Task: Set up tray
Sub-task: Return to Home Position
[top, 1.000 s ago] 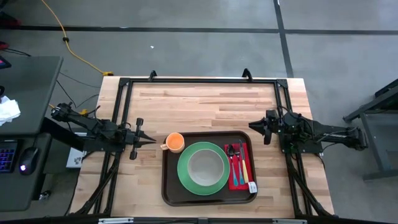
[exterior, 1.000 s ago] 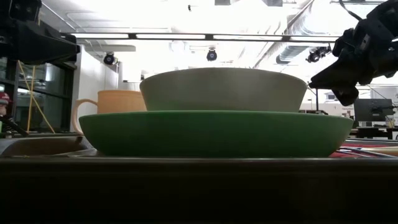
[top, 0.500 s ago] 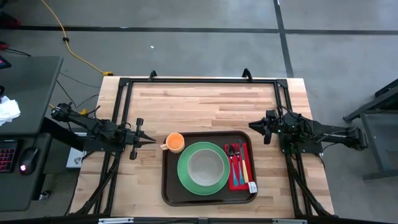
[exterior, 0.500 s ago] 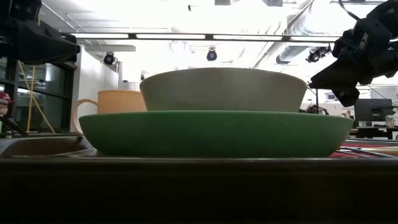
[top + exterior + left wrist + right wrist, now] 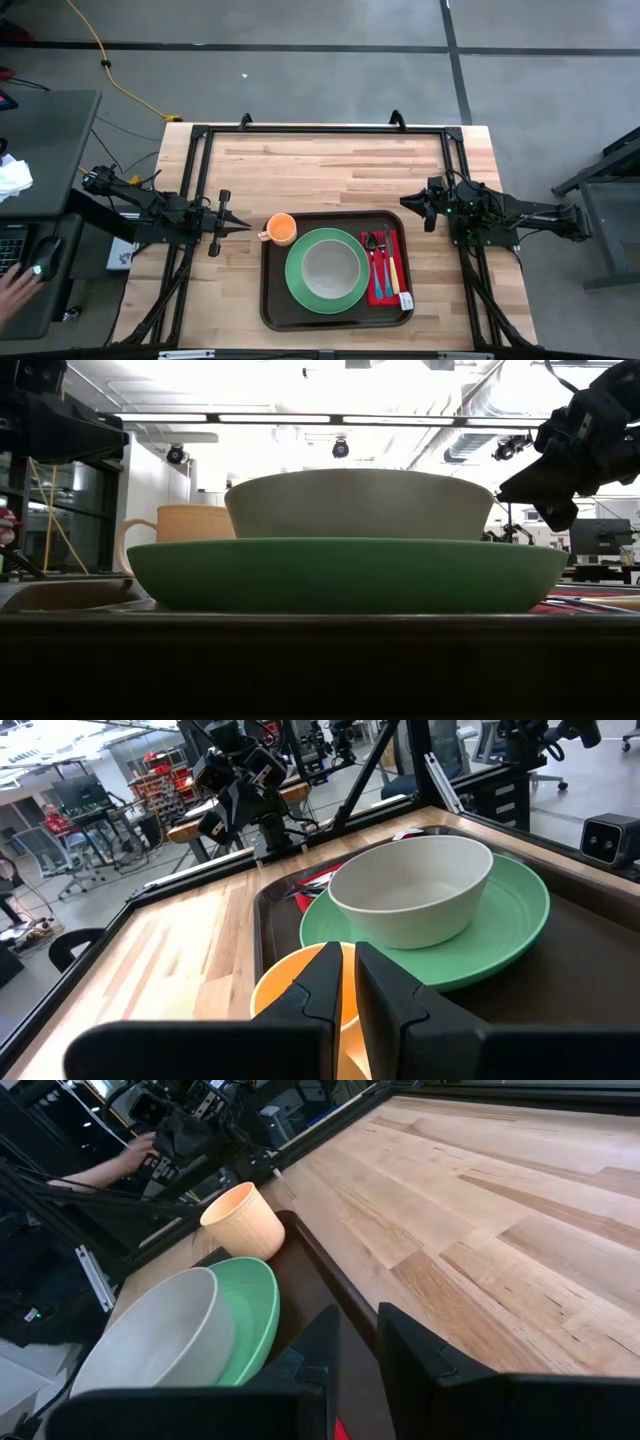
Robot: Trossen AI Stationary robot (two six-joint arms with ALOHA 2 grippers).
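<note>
Wood tabletop (image 5: 330, 165) w/ black frame, grey floor around it. Tray (image 5: 272, 305) sits at the near-centre edge, long side along that edge. On it: green plate (image 5: 300, 290) in the middle w/ grey bowl (image 5: 332, 269) inside, orange cup (image 5: 281, 229) at the far-left corner, handle pointing left, red napkin (image 5: 384, 297) on the right w/ cutlery (image 5: 382, 262) laid side by side on top. Left claw (image 5: 243, 225) hovers just left of the cup, tips slightly apart, empty. Right claw (image 5: 410, 207) hangs near the tray's far-right corner, slim gap btw its tips, empty. Off-table far left, a person's hand (image 5: 15, 290) rests on a mouse.
</note>
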